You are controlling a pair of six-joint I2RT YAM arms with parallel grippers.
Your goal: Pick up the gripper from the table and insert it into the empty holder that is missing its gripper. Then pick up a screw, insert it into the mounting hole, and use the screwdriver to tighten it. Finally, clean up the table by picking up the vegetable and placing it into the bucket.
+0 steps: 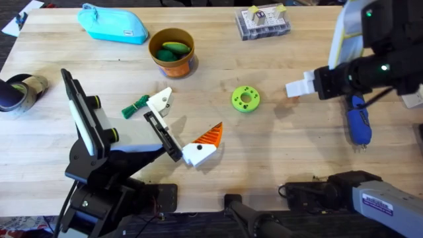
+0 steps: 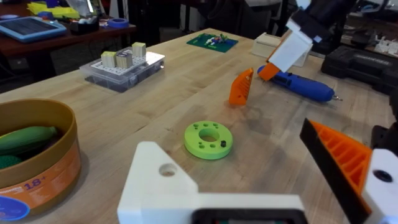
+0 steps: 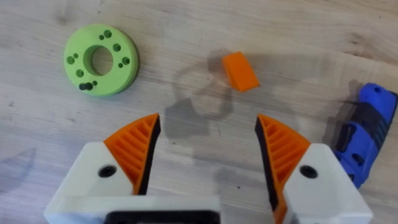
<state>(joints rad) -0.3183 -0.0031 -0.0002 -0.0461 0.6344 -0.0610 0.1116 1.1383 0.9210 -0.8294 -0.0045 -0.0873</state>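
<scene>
Both sets of jaws released, nothing grasped.

Right gripper [image 3: 207, 127] above the table [image 3: 186, 37], orange ribbed pads [image 3: 134, 146] spread wide apart; small orange block [image 3: 240, 70] on the wood just ahead of the gap, nearer one pad; lime-green disc [image 3: 99, 59] ahead of and outside the other pad; blue screwdriver [image 3: 367, 134] lying flat just outside the finger on the block's side. Left gripper [image 2: 239, 152] likewise spread: an orange-padded finger on one side, the white gripper wedge [image 2: 163, 180] in the finger's place on the other, fastened or not impossible to tell. Dark green vegetable [image 1: 137, 106] on the table just beside the holder's outer face, outside the jaws. Bucket [image 1: 172, 53] beyond the holder's tip, well apart from both grippers, lime-green vegetables [image 1: 173, 49] inside.
</scene>
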